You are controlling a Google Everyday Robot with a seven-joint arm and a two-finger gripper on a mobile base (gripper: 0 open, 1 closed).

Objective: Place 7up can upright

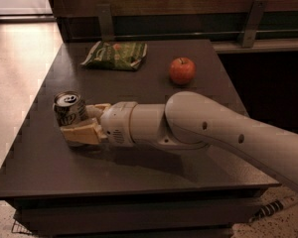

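Observation:
The 7up can [69, 107], silvery with dark markings and a pull-tab top, stands upright on the dark table [139, 177] near its left edge. My gripper [77, 120] reaches in from the right and sits around the can's lower half. One beige finger [82, 133] is in front of the can and the other [98, 107] is behind it. The jaws are opening around the can, whose base rests on the table.
A flat green snack bag [115, 55] lies at the back of the table and a red apple [182, 70] stands to its right. My white arm [213, 133] crosses the table's right half. A bench with metal brackets [252, 15] runs behind the table.

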